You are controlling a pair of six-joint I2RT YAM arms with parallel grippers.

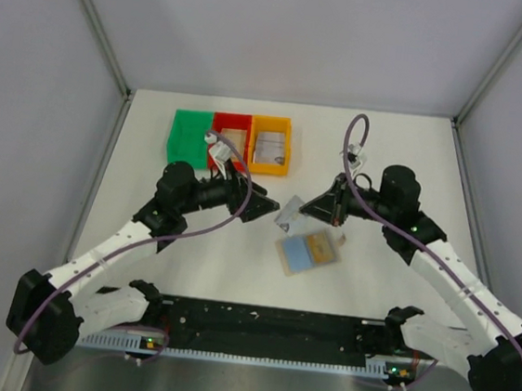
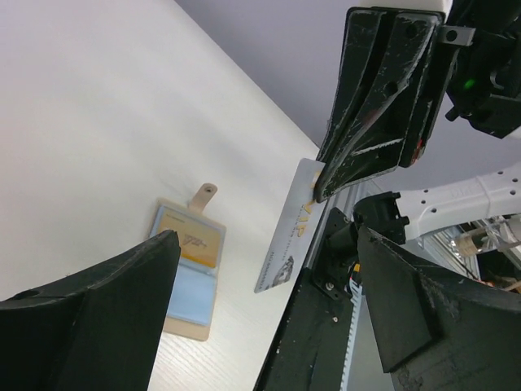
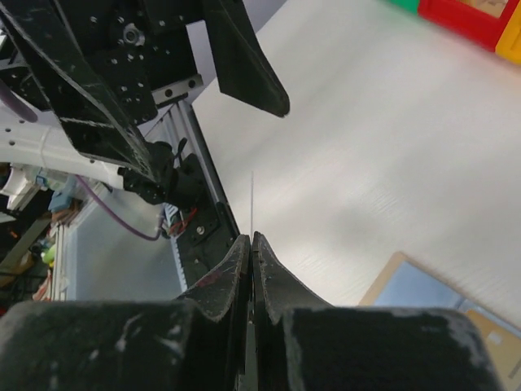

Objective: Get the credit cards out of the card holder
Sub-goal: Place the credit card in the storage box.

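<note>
Two grippers of mine face each other over the middle of the table (image 1: 405,155), tips close together. My right gripper (image 1: 308,207) has its fingers (image 3: 232,273) pressed together on the short edge of one credit card (image 2: 286,232), a pale silver one with printing on its face. That card hangs in the air, tilted, clear of the tabletop; from my right wrist it shows only as a thin line, edge-on. My left gripper (image 1: 267,206) stands spread wide, one finger (image 2: 106,309) on each side of the card and touching neither face of it.

On the table just nearer my bases lies the card holder (image 1: 309,251), opened flat with its blue-grey lining up and its tan strap tab pointing right. A yellowish card (image 2: 199,242) sits in one of its pockets.

Well behind my left arm three bins stand in a row, touching: the green bin (image 1: 191,135), the red bin (image 1: 220,121) and the orange bin (image 1: 272,122). Something grey and flat lies in the orange one; what lies in the red one I cannot tell.
</note>
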